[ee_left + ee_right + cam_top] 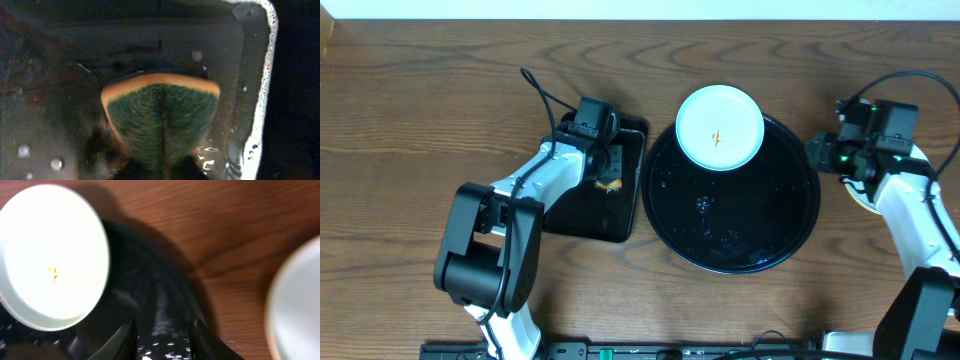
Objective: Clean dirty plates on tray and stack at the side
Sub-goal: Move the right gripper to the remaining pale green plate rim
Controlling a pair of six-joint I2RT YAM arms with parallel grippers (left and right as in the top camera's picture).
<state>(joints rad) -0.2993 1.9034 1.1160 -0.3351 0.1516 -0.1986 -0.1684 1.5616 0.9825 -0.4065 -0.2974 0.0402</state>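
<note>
We are judging the job partway done: one smeared plate [719, 127] is lying at the far rim of the tray [790, 235], a pale plate [300, 305] is resting right of the tray beneath our partly open, empty right gripper [162, 340], and left of the tray our left gripper [605, 168] is pinching the sponge [160, 120].

Plate [720, 127]: was pale white, with a small orange smear at centre.
Tray [760, 215]: was glossy black.
Bench [420, 110]: was dark brown, wood-grained.
Sponge [160, 120]: was dark green, edged orange.
</note>
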